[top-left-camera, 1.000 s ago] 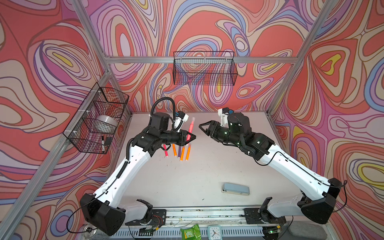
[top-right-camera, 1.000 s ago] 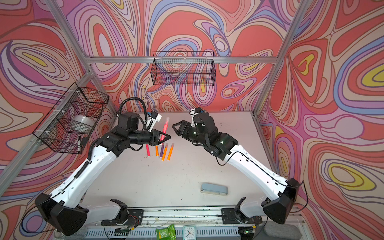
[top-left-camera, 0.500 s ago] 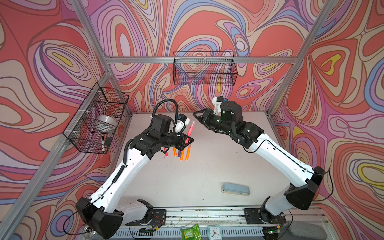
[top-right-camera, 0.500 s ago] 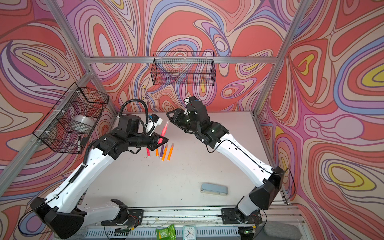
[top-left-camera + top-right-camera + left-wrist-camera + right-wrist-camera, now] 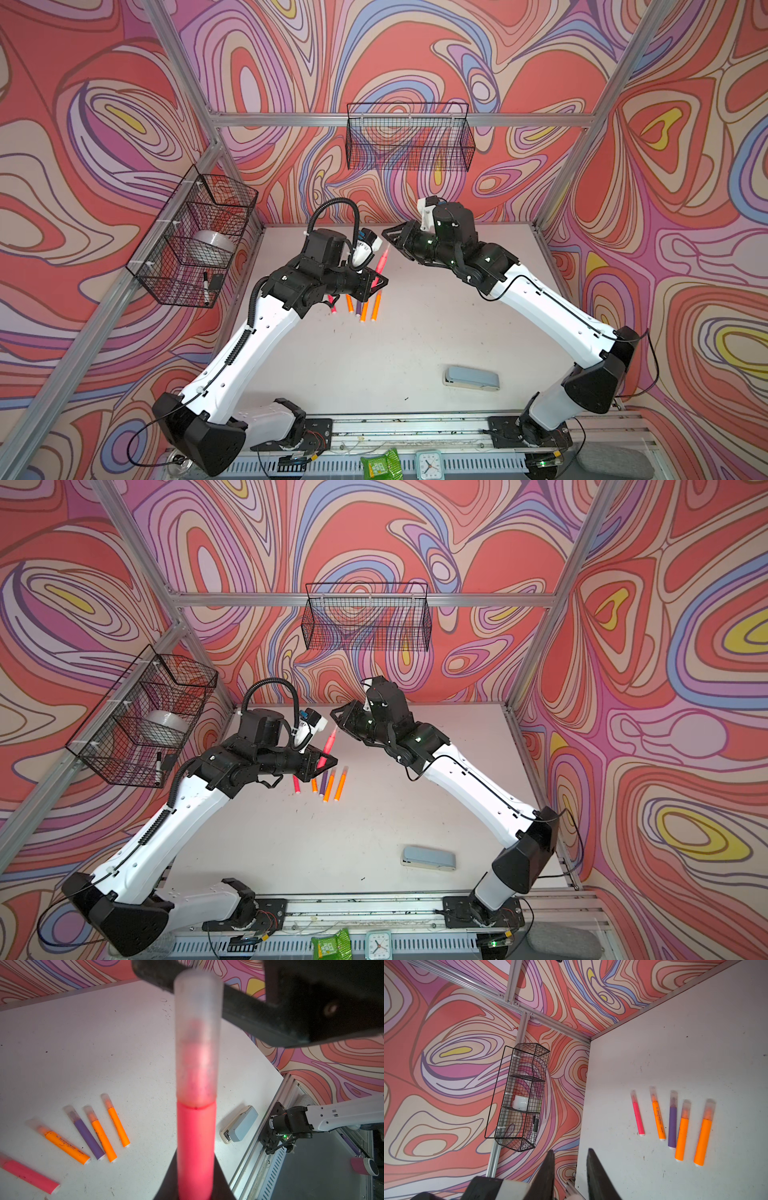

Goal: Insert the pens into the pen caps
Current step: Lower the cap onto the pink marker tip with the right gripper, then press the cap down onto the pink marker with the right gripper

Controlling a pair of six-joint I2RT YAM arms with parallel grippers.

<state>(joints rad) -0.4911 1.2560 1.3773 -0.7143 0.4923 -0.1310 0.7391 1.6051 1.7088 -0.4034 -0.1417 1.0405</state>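
My left gripper (image 5: 377,283) (image 5: 325,762) (image 5: 195,1192) is shut on a neon pink pen (image 5: 382,261) (image 5: 329,742) (image 5: 195,1142), which stands tilted above the table. A translucent pen cap (image 5: 197,1039) sits on its upper end. My right gripper (image 5: 385,232) (image 5: 335,713) (image 5: 570,1152) hovers at that capped end, its jaws a little apart with the cap's tip between them. One of its fingers (image 5: 249,1016) passes behind the cap's top. Several more pens lie side by side on the table, each wearing a cap: pink (image 5: 638,1118), orange (image 5: 658,1121), purple (image 5: 672,1126), two orange (image 5: 682,1138).
A grey-blue stapler (image 5: 471,377) (image 5: 428,858) (image 5: 239,1124) lies at the front right of the white table (image 5: 374,365). Wire baskets hang on the left wall (image 5: 195,241) and the back wall (image 5: 409,137). The left one holds a white marker (image 5: 534,1128).
My right gripper has risen and swung toward the back wall, to the pen's capped end, and its jaws have narrowed. The left gripper still holds the pink pen in nearly the same place.
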